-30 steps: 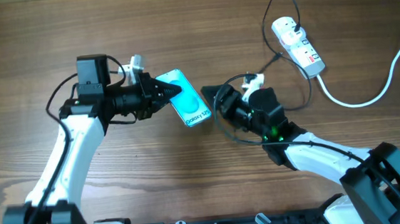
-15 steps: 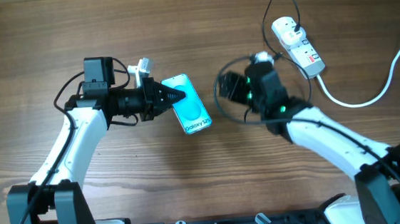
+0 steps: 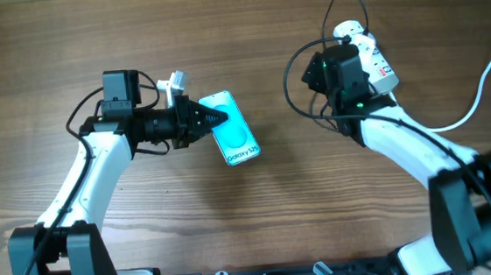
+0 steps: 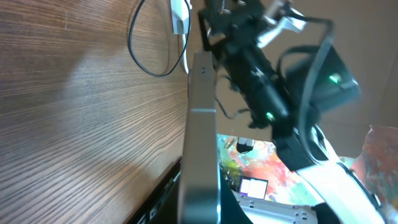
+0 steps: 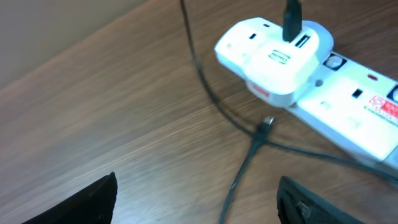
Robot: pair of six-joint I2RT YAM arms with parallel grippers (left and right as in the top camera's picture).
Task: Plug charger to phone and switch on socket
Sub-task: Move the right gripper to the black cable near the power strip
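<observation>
The phone [image 3: 237,138], its cyan screen facing up, is held above the wood with my left gripper [image 3: 212,119] shut on its top-left end. In the left wrist view the phone [image 4: 200,143] shows edge-on between the jaws. The white socket [image 3: 378,64] lies at the back right, with the charger's white plug block [image 3: 351,33] seated in its far outlet. My right gripper [image 3: 334,60] hovers open just left of it, holding nothing. In the right wrist view the plug block [image 5: 273,53] and socket [image 5: 351,106] are ahead, and the charger's black cable [image 5: 208,93] crosses the wood between the fingers [image 5: 87,200].
A thick white cord [image 3: 478,84] runs from the socket toward the right edge. The black cable loops on the table left of the socket [image 3: 290,81] and behind it [image 3: 333,3]. Bare wood lies between the phone and the socket.
My right arm has swung away from beside the phone, up and right to the socket, with the cable loop following. The left gripper keeps hold of the phone, which has barely shifted.
</observation>
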